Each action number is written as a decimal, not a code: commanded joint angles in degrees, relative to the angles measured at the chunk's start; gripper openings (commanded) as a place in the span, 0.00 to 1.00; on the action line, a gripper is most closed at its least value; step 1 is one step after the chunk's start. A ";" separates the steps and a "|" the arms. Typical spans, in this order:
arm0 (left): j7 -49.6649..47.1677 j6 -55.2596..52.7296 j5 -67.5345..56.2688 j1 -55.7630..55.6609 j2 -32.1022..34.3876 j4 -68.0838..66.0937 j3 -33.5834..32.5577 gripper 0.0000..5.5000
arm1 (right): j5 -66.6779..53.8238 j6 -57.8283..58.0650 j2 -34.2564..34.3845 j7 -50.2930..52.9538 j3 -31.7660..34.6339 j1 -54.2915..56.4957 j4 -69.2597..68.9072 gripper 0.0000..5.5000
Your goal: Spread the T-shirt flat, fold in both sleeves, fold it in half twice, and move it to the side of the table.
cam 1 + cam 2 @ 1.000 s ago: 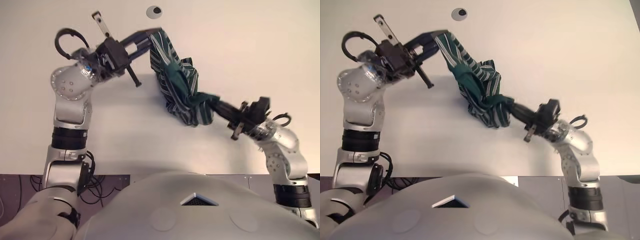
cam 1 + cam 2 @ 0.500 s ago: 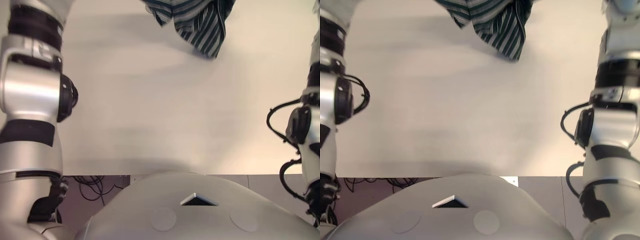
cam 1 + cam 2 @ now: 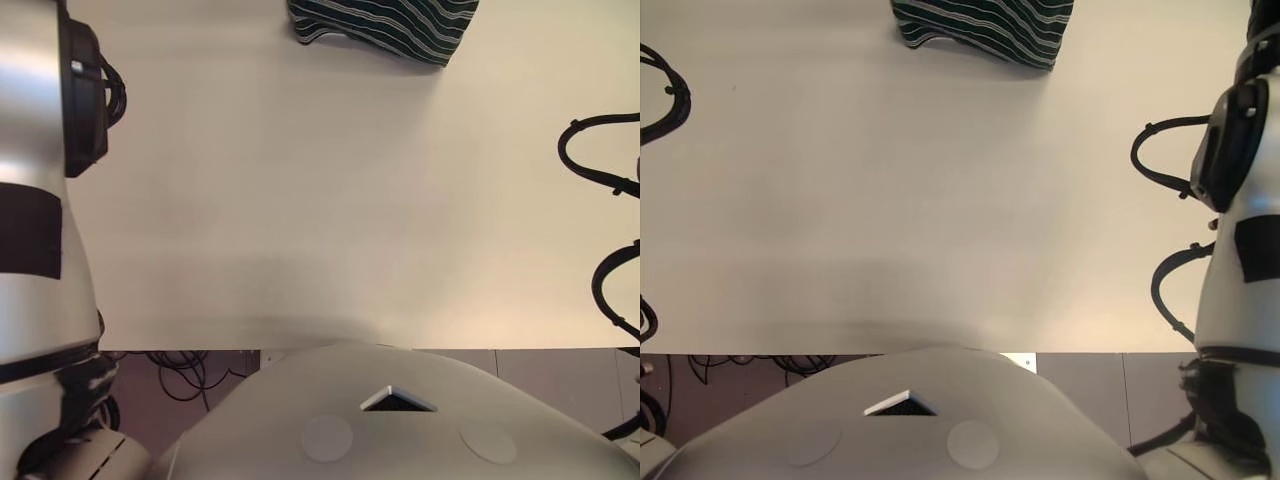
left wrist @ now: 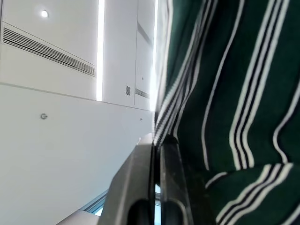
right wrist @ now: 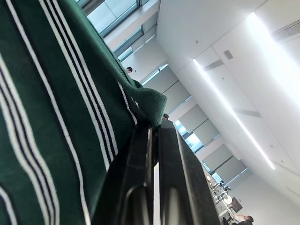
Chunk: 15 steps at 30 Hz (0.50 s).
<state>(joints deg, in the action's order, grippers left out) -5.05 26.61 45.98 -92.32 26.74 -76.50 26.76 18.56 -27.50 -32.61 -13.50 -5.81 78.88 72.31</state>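
The T-shirt point(image 3: 385, 20), dark green with white and black stripes, shows at the top centre of the left eye view, with a bunched lower edge over the pale table point(image 3: 300, 200). I cannot tell whether the cloth touches the tabletop there.

In the left wrist view my left gripper point(image 4: 157, 139) has its two fingers pressed together on a fold of the striped cloth, which hangs just beside them. In the right wrist view my right gripper point(image 5: 153, 127) is likewise pinched on the shirt, at a ribbed green edge right at the fingertips.

Past the cloth are a white ceiling with a long light strip point(image 4: 100, 47) and a vent grille point(image 4: 47, 51). Dark cables point(image 3: 185, 370) hang below the table's near edge at lower left.
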 commanded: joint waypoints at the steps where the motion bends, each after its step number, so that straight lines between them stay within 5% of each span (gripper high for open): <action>1: -0.76 2.47 -0.06 0.19 1.71 0.07 0.79 0.00 | -1.04 -4.94 -2.81 -0.65 0.92 -0.67 -1.70 0.01; 5: 7.79 17.01 -8.69 8.18 5.42 4.16 -3.95 0.00 | -13.40 -14.16 -3.37 -14.95 4.91 -12.66 -15.04 0.01; 8: 34.93 23.53 -36.56 26.31 8.88 21.15 -8.67 0.00 | -34.43 -7.50 -6.43 -31.38 5.46 -35.27 -45.61 0.01; 11: 58.70 9.08 -71.48 55.60 22.68 60.44 -3.23 0.00 | -52.45 0.47 -13.67 -43.39 5.15 -63.87 -73.16 0.01; 15: 68.08 0.70 -91.04 82.62 45.17 90.55 6.06 0.00 | -58.22 5.63 -20.24 -53.96 5.80 -92.94 -83.67 0.01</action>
<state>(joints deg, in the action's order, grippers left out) 37.84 41.87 -7.69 -45.75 42.06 -35.83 21.01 -21.63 -32.56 -37.88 -48.74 -0.10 22.84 19.66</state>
